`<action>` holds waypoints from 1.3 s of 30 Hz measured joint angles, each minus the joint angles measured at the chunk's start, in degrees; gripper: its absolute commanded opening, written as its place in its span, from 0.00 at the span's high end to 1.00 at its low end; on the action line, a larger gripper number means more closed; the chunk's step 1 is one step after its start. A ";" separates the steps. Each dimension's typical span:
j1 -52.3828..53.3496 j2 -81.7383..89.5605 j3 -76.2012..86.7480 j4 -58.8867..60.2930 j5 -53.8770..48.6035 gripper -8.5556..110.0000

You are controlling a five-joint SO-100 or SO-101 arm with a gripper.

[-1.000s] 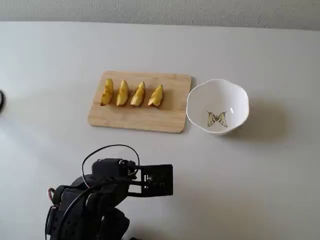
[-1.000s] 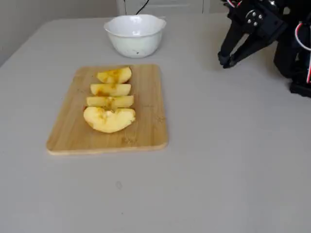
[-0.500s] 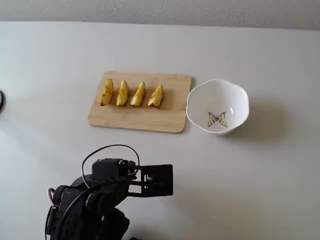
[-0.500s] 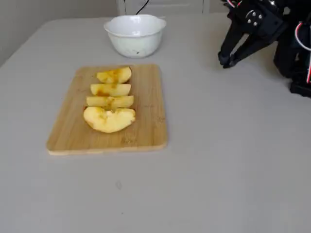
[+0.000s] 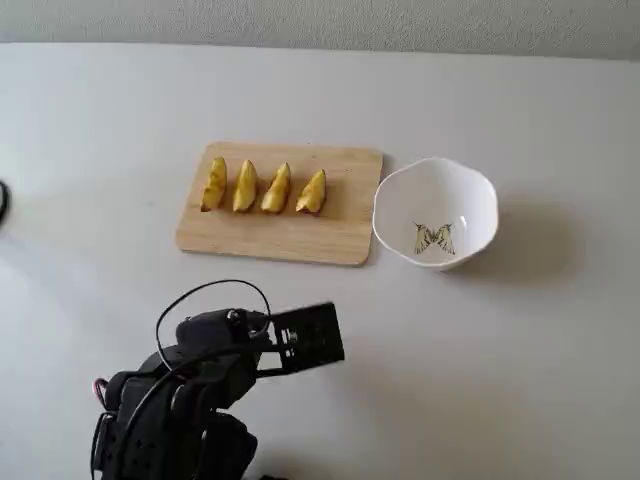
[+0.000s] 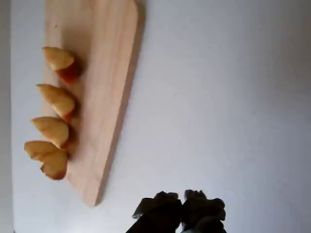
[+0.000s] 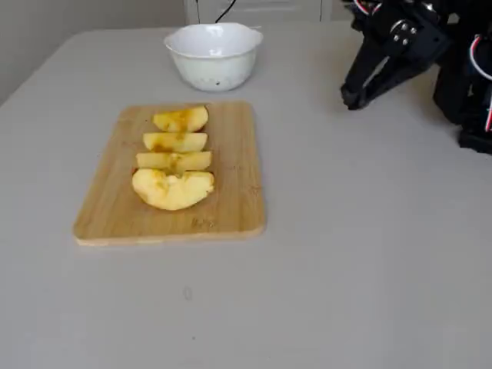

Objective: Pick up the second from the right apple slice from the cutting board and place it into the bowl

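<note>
While waiting low at the bottom left of a fixed view, folded black robot arm with its two-finger gripper (image 5: 335,345) well short of the light tan wooden rectangular cutting board (image 5: 300,240), likely a rest pose before any reach. Fingertips pressed together and empty, seen at the bottom edge of the wrist view (image 6: 182,206) above bare grey table (image 6: 228,97). Four small yellow crescent apple wedges in a neat row across the board's upper half, spaced apart, probably so that each can be taken singly. Target apple slice (image 5: 277,189) second from the right of that row, standing on its back, untouched; in the wrist view apparently the second wedge from the top (image 6: 58,100). White ceramic bowl with wavy scalloped rim (image 5: 480,185) just beside the board's right edge at centre right, empty, butterfly drawing (image 5: 434,239) on its floor, close by for a short carry. Nothing lifted yet.
</note>
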State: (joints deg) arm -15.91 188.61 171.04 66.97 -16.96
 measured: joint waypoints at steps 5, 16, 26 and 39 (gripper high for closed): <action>0.18 -1.14 -5.27 2.55 -14.68 0.84; -4.83 -59.33 -60.82 15.03 -29.36 0.76; -7.82 -119.88 -125.33 34.45 -31.73 0.76; -7.73 -146.60 -153.63 34.80 -32.78 0.76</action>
State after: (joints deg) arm -23.64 42.01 17.40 101.78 -49.75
